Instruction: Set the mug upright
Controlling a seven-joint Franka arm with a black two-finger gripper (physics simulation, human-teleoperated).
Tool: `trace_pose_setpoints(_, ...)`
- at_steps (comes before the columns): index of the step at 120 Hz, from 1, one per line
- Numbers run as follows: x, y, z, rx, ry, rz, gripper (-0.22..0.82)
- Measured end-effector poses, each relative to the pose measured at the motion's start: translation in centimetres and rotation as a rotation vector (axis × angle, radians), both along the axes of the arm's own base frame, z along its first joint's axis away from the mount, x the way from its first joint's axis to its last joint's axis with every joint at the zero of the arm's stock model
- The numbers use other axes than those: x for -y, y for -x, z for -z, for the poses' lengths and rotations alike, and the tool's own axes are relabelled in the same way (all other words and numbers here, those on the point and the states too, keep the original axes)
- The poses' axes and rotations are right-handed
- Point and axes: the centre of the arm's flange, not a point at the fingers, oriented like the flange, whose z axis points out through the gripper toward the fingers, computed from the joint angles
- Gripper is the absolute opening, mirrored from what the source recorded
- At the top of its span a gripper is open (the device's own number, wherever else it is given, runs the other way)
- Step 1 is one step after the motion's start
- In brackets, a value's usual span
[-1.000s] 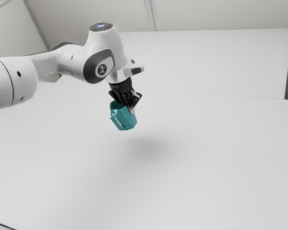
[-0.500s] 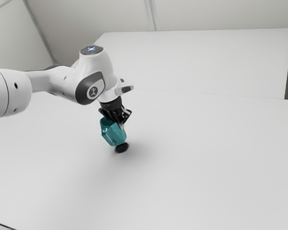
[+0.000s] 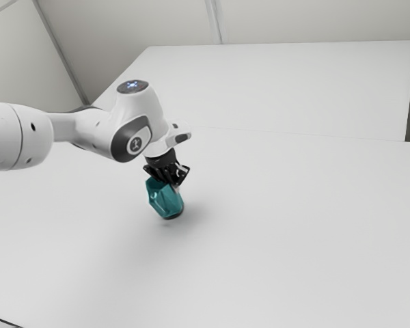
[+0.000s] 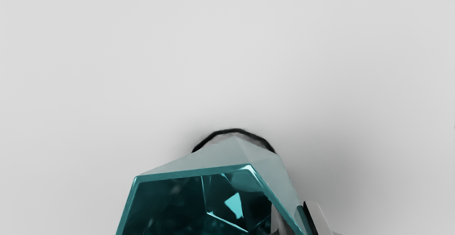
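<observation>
The gripper (image 3: 174,184) pinches the wall of the mug (image 3: 165,200), one finger inside the rim (image 4: 192,171), the other outside. The mug leans, its open end up and toward the exterior view's left; I can't tell whether it touches the table (image 3: 294,225). A dark curved edge (image 4: 233,130) shows by its base.

Exterior view: from beside the arm (image 3: 14,137), well back, looking down across the table (image 3: 294,232), arm entering at nine o'clock. Wrist view: close over the mug (image 3: 165,199), facing the table; both share mug and table.
</observation>
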Motion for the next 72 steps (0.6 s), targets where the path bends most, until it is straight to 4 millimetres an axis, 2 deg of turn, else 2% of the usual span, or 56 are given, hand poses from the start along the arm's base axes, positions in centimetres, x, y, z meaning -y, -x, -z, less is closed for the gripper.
trace_pose_setpoints(7,0.0,-0.1,0.1,0.006,0.005,-0.002,-0.12)
trace_pose_setpoints(26,0.1,-0.1,0.4,0.013,0.016,0.000,0.20)
trace_pose_setpoints(35,0.2,-0.1,-0.4,0.028,0.014,0.003,0.32)
trace_pose_setpoints(48,0.5,0.3,-4.1,0.070,-0.001,0.010,0.43)
trace_pose_setpoints(64,1.2,0.6,-8.7,0.092,-0.015,0.015,0.51)
trace_pose_setpoints(72,1.6,0.1,-12.4,0.108,-0.015,0.010,0.54)
